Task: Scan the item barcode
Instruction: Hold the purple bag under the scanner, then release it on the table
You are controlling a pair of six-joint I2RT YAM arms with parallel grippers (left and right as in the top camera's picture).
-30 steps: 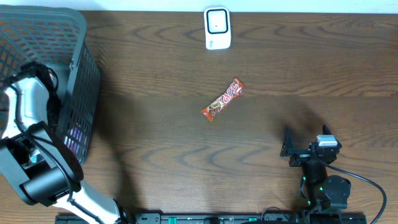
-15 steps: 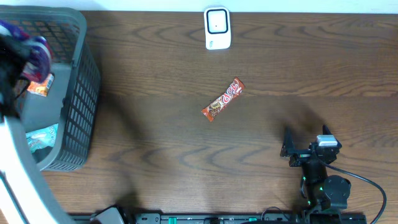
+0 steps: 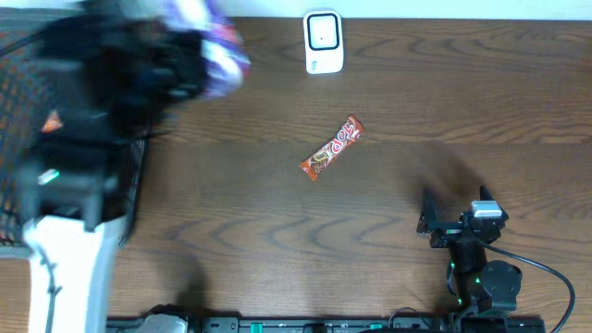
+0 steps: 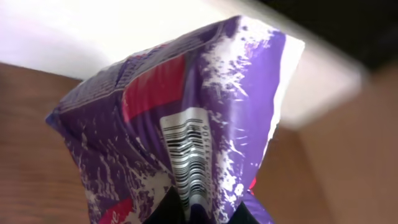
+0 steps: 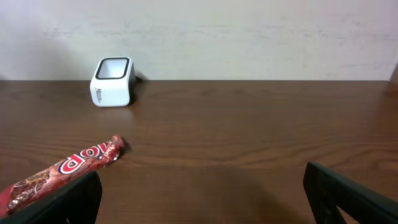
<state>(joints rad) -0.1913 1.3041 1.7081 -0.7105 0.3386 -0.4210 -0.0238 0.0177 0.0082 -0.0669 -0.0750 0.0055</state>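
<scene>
A purple, red and white snack packet [image 4: 186,118] fills the left wrist view, its barcode [image 4: 186,155] facing the camera. My left gripper [image 4: 200,213] is shut on the packet's lower edge. From overhead the left arm is a blur at the back left, with the packet [image 3: 215,46] held above the table, left of the white scanner [image 3: 324,42]. The scanner [image 5: 112,81] stands upright at the table's far edge. My right gripper [image 5: 205,202] rests open near the front right [image 3: 453,220], with nothing between its fingers.
A red and orange candy bar [image 3: 332,148] lies mid-table, also at the right wrist view's lower left [image 5: 62,169]. The grey mesh basket [image 3: 18,102] with more packets stands at the far left, largely hidden behind the left arm.
My left arm has lifted out of the basket with the purple packet and swung right, toward the scanner. The right arm has not moved.
</scene>
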